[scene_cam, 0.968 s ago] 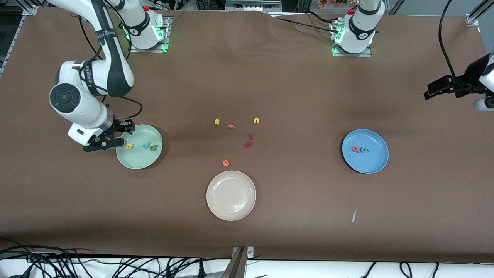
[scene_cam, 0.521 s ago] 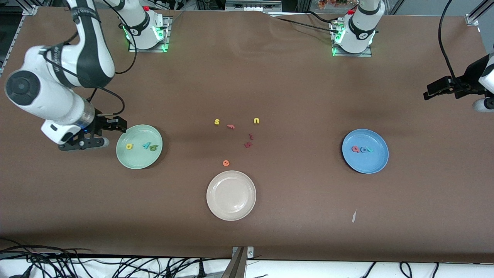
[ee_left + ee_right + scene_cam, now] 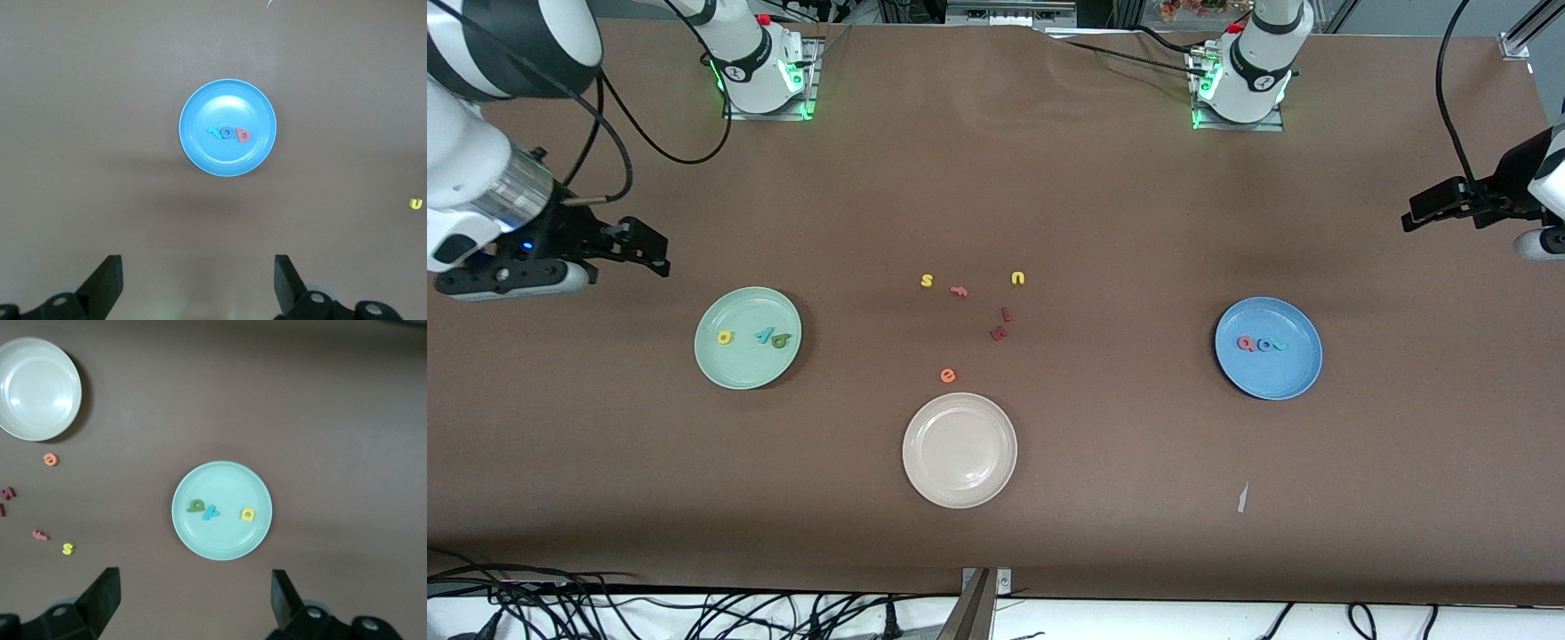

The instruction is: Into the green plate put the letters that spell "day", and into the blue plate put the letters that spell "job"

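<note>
The green plate (image 3: 743, 373) holds the yellow a (image 3: 725, 338), the teal y (image 3: 764, 335) and the dark green d (image 3: 781, 340), all lying loose. In the blue plate (image 3: 1272, 382) lie the coral b (image 3: 1246, 343), the blue o (image 3: 1264, 344) and the teal j (image 3: 1280, 345). My right gripper (image 3: 654, 253) hangs open and empty over bare table, off the green plate toward the right arm's end. High over the left arm's end of the table, my left gripper (image 3: 1409, 218) waits open and empty. Each wrist view shows wide fingers, right gripper (image 3: 195, 597) and left gripper (image 3: 198, 280), looking down on a plate.
A cream-white plate (image 3: 959, 450) sits nearest the front camera at the middle. Loose letters lie mid-table: yellow s (image 3: 927, 281), yellow u (image 3: 1018, 278), orange e (image 3: 948, 375), a salmon letter (image 3: 959, 290), dark red letters (image 3: 1000, 332). A paper scrap (image 3: 1242, 498) lies near the blue plate.
The right gripper has lifted off the green plate and drawn back toward the right arm's end, opening fully; the yellow a stays in the plate. The left arm has not moved.
</note>
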Motion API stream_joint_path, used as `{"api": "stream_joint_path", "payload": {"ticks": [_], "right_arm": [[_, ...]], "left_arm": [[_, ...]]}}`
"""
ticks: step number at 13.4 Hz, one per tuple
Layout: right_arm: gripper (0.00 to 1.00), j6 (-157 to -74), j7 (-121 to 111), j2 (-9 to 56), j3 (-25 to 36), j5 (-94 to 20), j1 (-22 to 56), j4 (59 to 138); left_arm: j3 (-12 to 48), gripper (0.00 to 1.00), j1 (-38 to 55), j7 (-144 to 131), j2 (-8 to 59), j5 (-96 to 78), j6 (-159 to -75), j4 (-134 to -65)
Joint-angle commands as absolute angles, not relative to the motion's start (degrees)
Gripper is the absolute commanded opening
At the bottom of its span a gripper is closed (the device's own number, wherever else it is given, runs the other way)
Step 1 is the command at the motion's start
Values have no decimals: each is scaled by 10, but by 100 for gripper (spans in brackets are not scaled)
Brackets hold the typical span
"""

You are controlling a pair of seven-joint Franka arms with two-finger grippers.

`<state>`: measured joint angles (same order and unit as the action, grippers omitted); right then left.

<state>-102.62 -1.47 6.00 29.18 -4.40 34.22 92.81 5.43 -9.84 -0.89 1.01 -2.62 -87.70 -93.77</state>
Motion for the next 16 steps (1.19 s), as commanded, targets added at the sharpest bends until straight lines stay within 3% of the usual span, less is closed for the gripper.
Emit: {"api": "stream_joint_path", "payload": {"ticks": [1, 4, 6, 7, 16], "right_arm": [[100, -1011, -4, 76, 290, -26, 346, 896], [100, -1010, -10, 74, 266, -30, 314, 887], [100, -981, -2, 58, 68, -25, 131, 879], [100, -974, 6, 47, 15, -23, 76, 879], [100, -942, 29, 33, 11, -23, 69, 890]], "left_arm": [[55, 100, -99, 2, 10, -24, -879, -934], [55, 100, -99, 2, 10, -24, -879, -934], [55, 100, -99, 2, 10, -24, -879, -934], [55, 100, -99, 2, 10, -24, -878, -934], [55, 100, -99, 2, 10, -24, -878, -934]]}}
